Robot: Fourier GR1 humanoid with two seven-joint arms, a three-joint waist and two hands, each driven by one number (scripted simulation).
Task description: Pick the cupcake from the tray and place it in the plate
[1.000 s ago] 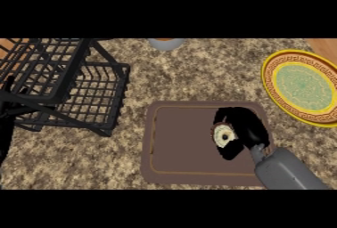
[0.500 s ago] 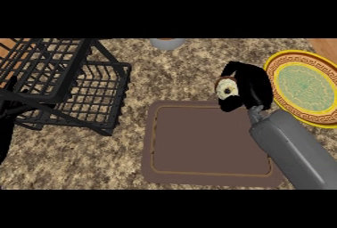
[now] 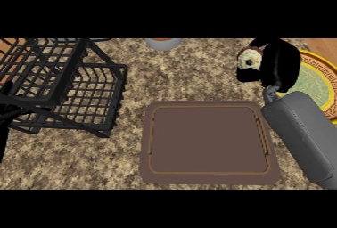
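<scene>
Right hand (image 3: 280, 67) curls around seemingly cream-topped cupcake (image 3: 248, 60).

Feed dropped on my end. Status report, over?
Right hand shut on cupcake, beside the plate, not over it. Left hand partly in view. Tray bare. Path to plate unobstructed.

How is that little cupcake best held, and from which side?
Round its sides, coming from its right, as the right hand does now: fingers curl round the cupcake, leaving its pale top showing toward the left. That probably keeps the top from being squashed on the way to the plate.
</scene>
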